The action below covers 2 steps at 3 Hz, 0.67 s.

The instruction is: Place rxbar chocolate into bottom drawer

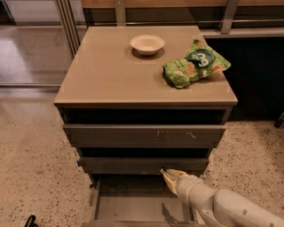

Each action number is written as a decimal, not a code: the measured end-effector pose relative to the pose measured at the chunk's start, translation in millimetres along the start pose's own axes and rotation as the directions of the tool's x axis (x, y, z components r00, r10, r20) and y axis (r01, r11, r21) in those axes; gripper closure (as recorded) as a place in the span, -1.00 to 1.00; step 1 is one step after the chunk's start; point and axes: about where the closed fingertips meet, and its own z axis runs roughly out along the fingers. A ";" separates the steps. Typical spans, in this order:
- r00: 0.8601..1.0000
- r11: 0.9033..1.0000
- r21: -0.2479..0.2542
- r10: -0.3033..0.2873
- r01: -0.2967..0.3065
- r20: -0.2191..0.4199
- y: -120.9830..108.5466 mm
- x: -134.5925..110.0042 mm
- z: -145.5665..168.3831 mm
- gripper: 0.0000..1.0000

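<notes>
**Speckled floor, tan cabinet, dark wall behind**

A tan-topped cabinet [111, 80] filled the middle of the frame on a speckled terrazzo floor [31, 150]. At upper left, metal posts [66, 26] fronted a glossy, light-reflecting floor. A wooden strip [177, 3] ran along the top edge, above a dark panel [257, 75] at right. The gripper [170, 178] sat low, right of centre, at the cabinet's front.

Tan, smooth tabletop [111, 75], seen from above and in front. Toward the back, near the middle: small cream bowl [147, 44], upright. At the right side, close to the edge: crinkled green bag [195, 64], lying flat, well apart from the bowl. Below and all around, speckled floor [31, 150]. Low at the front, tool [168, 176] just under the middle drawer [133, 165], over the open bottom drawer [133, 206].
</notes>
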 end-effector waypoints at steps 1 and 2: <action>0.997 0.999 0.019 0.039 -0.040 0.064 -28.3 33.5 17.9 1.00; 0.975 0.975 -0.103 0.207 -0.199 0.076 -31.1 95.7 49.9 1.00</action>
